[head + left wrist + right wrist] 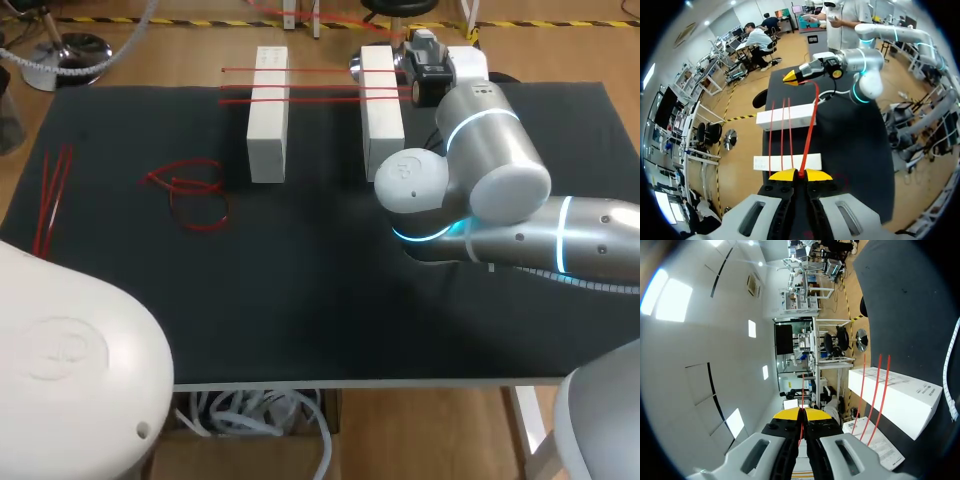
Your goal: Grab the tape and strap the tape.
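Tape strip clamped at both ends by left gripper & right gripper, prob. to be stretched to lay flat across white blocks.

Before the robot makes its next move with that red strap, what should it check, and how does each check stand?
1. Left jaws shut on the red strap: ok.
2. Right jaws shut on the strap's far end: ok.
3. Strap runs straight between the two arms, no sag: not ok.
4. Strap touches both white blocks: cannot tell.
5. Three other straps lie across both blocks: ok.
6. Loose straps on the mat lie apart from the blocks: ok.
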Controlling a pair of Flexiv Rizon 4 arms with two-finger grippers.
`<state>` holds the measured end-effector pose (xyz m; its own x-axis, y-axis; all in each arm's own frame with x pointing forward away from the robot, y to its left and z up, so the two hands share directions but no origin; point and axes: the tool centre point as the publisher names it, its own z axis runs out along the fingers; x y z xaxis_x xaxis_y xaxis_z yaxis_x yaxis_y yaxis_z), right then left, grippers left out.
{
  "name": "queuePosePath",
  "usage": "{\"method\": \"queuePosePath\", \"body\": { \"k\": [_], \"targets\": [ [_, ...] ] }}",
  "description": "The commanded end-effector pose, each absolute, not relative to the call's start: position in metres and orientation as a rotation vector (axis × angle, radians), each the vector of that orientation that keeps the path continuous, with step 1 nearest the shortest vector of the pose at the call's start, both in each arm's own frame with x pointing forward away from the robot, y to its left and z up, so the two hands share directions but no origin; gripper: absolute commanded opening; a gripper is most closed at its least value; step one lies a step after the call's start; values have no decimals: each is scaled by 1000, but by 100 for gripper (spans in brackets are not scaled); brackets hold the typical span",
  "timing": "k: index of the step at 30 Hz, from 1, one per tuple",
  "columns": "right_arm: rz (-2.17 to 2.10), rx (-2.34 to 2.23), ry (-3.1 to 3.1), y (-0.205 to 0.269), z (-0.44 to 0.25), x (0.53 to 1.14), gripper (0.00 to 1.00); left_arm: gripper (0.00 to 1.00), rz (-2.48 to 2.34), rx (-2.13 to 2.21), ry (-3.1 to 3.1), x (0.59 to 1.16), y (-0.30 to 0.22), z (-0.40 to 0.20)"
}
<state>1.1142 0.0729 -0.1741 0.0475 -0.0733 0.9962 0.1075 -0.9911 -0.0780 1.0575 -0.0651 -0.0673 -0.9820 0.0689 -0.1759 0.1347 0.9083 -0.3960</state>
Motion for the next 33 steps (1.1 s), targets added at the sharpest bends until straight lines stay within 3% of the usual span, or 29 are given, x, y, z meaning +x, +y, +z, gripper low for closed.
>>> {"method": "queuePosePath", "body": {
  "k": [1,33],
  "targets": [
    [-2075,-2180,-42,71,-172,1114,0,0,-525,144,2945,1062,-74,-57],
    [-2075,-2180,-42,71,-172,1114,0,0,-150,145,3001,1063,-87,-46]
  ]
}}
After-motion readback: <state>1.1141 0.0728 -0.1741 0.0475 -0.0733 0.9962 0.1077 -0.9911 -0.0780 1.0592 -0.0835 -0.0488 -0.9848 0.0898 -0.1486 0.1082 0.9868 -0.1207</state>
